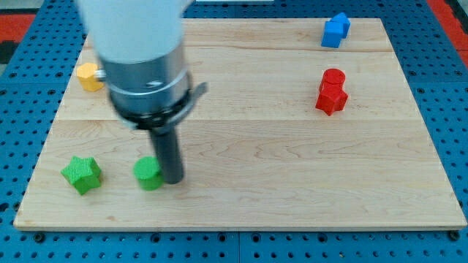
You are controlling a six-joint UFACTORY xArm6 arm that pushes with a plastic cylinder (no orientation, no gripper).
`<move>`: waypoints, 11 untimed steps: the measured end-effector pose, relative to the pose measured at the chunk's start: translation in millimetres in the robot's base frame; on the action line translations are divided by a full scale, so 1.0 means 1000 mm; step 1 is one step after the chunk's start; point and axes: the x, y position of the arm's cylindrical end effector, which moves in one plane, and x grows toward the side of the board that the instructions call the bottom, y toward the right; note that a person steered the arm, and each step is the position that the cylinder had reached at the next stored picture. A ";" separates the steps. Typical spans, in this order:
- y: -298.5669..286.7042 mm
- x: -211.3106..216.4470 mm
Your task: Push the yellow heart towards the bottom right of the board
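A green star [81,174] lies near the surface's [278,168] bottom-left corner, with a second green block [148,173] just to its right. A blue block [336,30] sits at the view's top right. Below it stands a red block [332,91], well apart from the green pair.

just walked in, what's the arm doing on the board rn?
The arm is pushing blocks with its rod. My tip sits at the view's bottom left, right against a green block, with a green star further left. A yellow block, not the one meant to go bottom right, lies apart near the top left edge. A red block and a blue block sit top right.
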 end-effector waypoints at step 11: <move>0.120 -0.188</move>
